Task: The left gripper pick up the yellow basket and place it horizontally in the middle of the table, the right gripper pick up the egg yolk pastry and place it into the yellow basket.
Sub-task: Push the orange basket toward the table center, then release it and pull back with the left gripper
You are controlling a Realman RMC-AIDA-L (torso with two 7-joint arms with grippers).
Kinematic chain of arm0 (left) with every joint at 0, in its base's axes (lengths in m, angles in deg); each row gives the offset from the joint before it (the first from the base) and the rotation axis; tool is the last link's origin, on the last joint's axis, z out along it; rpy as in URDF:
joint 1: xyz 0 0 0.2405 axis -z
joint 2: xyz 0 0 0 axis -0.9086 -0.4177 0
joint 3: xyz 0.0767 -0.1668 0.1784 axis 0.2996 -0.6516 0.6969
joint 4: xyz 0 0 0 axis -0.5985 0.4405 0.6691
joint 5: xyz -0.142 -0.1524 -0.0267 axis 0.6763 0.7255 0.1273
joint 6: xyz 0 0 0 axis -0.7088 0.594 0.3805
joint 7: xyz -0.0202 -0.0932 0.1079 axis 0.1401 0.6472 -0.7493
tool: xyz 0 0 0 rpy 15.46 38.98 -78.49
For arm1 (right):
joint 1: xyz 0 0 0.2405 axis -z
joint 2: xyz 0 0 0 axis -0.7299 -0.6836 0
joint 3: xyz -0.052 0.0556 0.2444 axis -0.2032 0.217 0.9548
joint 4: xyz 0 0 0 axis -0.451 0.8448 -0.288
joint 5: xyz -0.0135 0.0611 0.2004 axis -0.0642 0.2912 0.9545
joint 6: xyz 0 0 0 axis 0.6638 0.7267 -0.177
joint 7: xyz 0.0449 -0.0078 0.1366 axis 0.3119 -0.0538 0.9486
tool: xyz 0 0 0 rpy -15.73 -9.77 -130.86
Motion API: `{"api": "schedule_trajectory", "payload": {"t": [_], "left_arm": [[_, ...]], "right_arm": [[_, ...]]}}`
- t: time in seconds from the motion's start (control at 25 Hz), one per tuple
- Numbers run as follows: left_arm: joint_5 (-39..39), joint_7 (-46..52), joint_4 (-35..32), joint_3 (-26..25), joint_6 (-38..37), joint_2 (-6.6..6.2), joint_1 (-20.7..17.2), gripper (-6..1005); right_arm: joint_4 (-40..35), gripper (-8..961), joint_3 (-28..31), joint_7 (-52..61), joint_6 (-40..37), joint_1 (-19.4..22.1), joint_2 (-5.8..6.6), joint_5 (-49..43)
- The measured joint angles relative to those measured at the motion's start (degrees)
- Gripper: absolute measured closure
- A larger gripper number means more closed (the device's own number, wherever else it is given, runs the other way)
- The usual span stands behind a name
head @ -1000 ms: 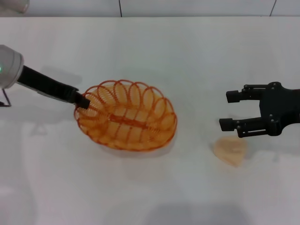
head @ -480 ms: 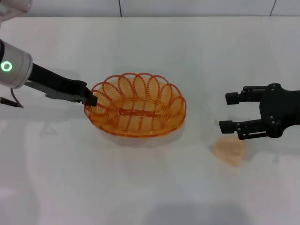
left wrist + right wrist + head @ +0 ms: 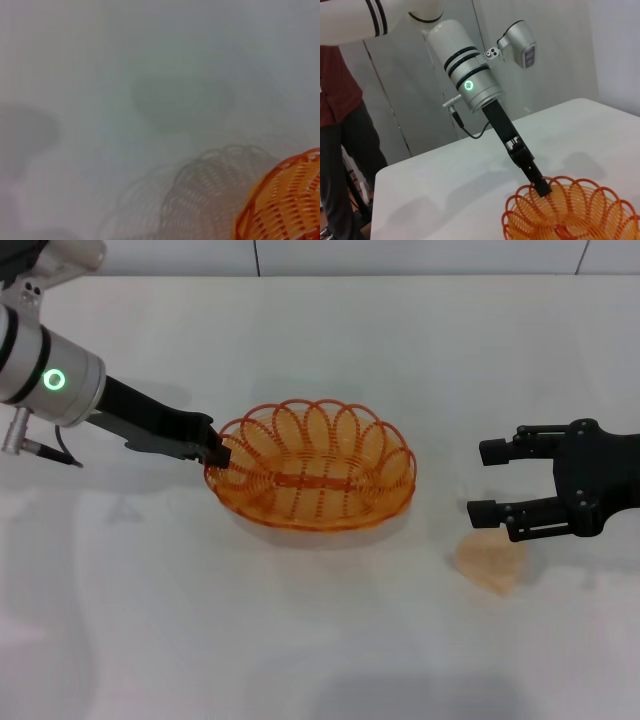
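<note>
The yellow basket point(image 3: 312, 480) lies lengthwise near the middle of the white table point(image 3: 320, 640). My left gripper point(image 3: 216, 452) is shut on the basket's left rim. In the left wrist view the basket point(image 3: 285, 200) casts a shadow set apart from it, so it hangs a little above the table. The right wrist view shows the basket point(image 3: 570, 212) with the left gripper point(image 3: 540, 186) pinching its rim. The egg yolk pastry point(image 3: 490, 560) lies on the table at the right. My right gripper point(image 3: 484, 480) is open and empty, just behind the pastry and above it.
A person in a dark red top point(image 3: 337, 130) stands beyond the table's far side in the right wrist view. A grey wall point(image 3: 400, 255) runs along the table's back edge.
My left gripper has carried the basket to the right and turned it from slanted to lengthwise. The right gripper and the pastry have not moved.
</note>
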Motion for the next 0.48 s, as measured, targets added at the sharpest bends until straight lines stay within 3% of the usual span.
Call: {"api": "schedule_trajectory", "payload": {"t": [0.48], "left_arm": [[-3.3, 1.6, 2.6, 0.8, 2.8, 0.13, 2.1, 929]], "right_arm": [[0.2, 213, 0.0, 0.1, -0.5, -0.1, 0.0, 0.0]]}}
